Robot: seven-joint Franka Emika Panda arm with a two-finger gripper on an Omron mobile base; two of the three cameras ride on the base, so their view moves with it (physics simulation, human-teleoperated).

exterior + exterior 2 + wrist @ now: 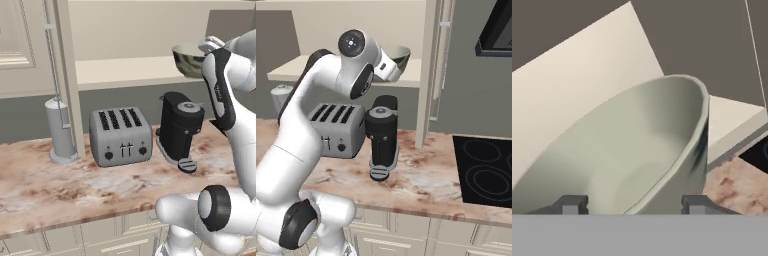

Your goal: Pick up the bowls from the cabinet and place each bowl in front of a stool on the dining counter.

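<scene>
A dark grey-green bowl [186, 60] with a pale cream inside [637, 145] stands on the pale shelf [125, 70] of the open cabinet [428, 75]. My gripper [635, 202] reaches into the cabinet from the right in the left base view. It is open and straddles the bowl's near wall, one fingertip [572, 203] inside the bowl and the other outside. The wall stands between the tips with a gap on each side. In the right base view the hand [387, 66] sits against the bowl [398, 54]. The stool and the dining counter are out of view.
On the marble worktop [45, 185] under the shelf stand a silver toaster [121, 136], a black coffee machine [180, 127] and a grey paper-towel holder [61, 132]. The cabinet door [20, 45] hangs open at left. A black hob [486, 172] lies to the right.
</scene>
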